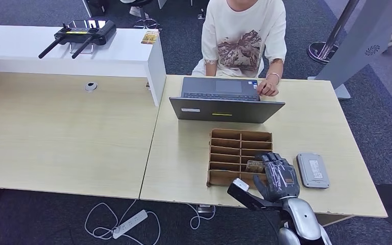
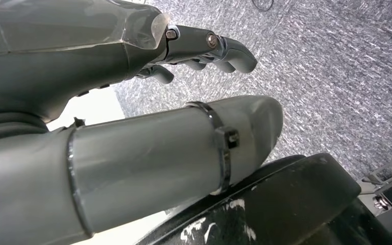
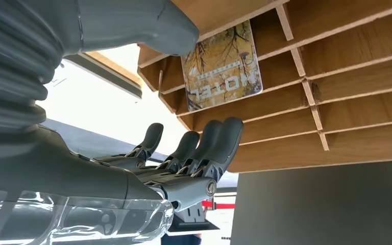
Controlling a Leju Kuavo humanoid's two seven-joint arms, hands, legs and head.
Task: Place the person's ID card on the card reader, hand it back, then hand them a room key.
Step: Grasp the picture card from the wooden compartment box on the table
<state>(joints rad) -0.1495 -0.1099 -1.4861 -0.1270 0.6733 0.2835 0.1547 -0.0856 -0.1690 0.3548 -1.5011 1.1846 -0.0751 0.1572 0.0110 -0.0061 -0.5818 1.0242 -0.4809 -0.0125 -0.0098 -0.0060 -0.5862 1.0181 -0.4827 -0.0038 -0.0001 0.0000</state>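
- Right hand [image 1: 278, 176] sits over the near right part of the rack [image 1: 219, 153], fingers [image 3: 204, 148] spread and lightly bent, holding nothing; thumb tip overlapping the key card's edge in the right wrist view.
- Left hand [image 2: 204, 48] hangs low over carpet, fingers curled in, nothing in them.
- Key card [image 3: 222, 66] (reads "HOTEL", tree print) stands on edge in a rack slot, leaning on a divider, top part sticking out above the slot, just ahead of the right hand [image 3: 132, 168].
- Handling guess: thin, stiff, light, slick plastic; the flat faces will slip, so pinch the exposed top edge thumb against finger and pull straight along the slot. The dividers leave little finger room; a sideways tug could jam the card or shift the light rack.
- Card reader [image 1: 313, 170] lies flat on the desk [image 1: 184, 163] just right of the rack, nothing on it.
- ID card: can't tell where it is. Judged stage: key pickup.
- Farther: laptop [image 1: 227, 104] beyond the rack; person [image 1: 245, 41] seated behind it, a hand resting at its right corner.
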